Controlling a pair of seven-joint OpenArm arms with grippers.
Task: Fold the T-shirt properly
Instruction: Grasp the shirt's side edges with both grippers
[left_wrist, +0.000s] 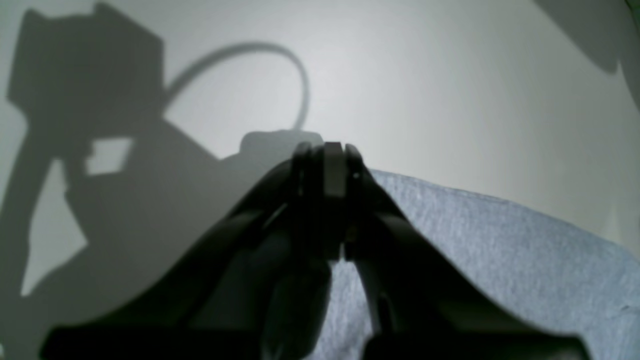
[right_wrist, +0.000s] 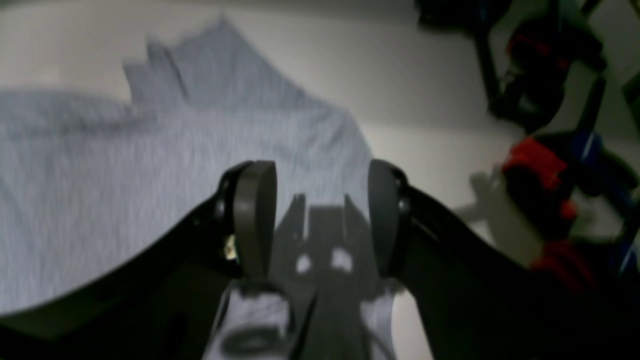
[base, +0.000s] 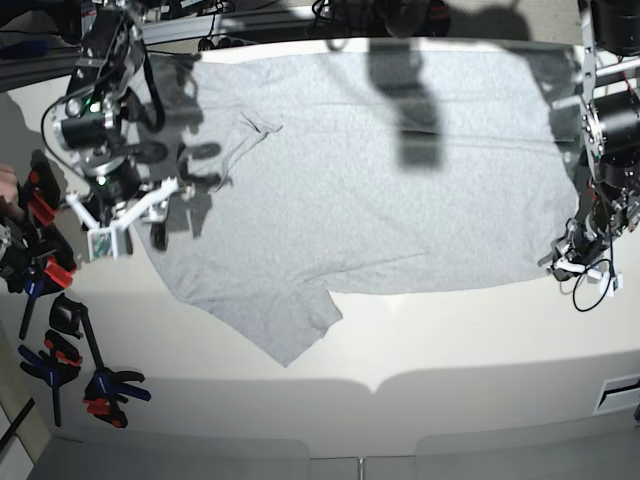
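Observation:
The light grey T-shirt (base: 380, 170) lies spread flat on the white table (base: 450, 340), plain side up, with one sleeve (base: 290, 325) pointing toward the front edge. My left gripper (base: 572, 262) is down at the shirt's right corner. In the left wrist view its fingers (left_wrist: 325, 160) are shut right at the edge of the cloth (left_wrist: 500, 260), and a bit of the hem seems pinched between them. My right gripper (base: 160, 225) hovers over the shirt's left edge. It stands open (right_wrist: 322, 215) above the fabric (right_wrist: 125, 175) with nothing between its pads.
Red, black and blue clamps (base: 45, 260) lie at the table's left, with more (base: 100, 385) near the front left, and show beside the right gripper (right_wrist: 545, 200). The arm bases stand at the back left and right. A seam (base: 375, 390) runs across the front.

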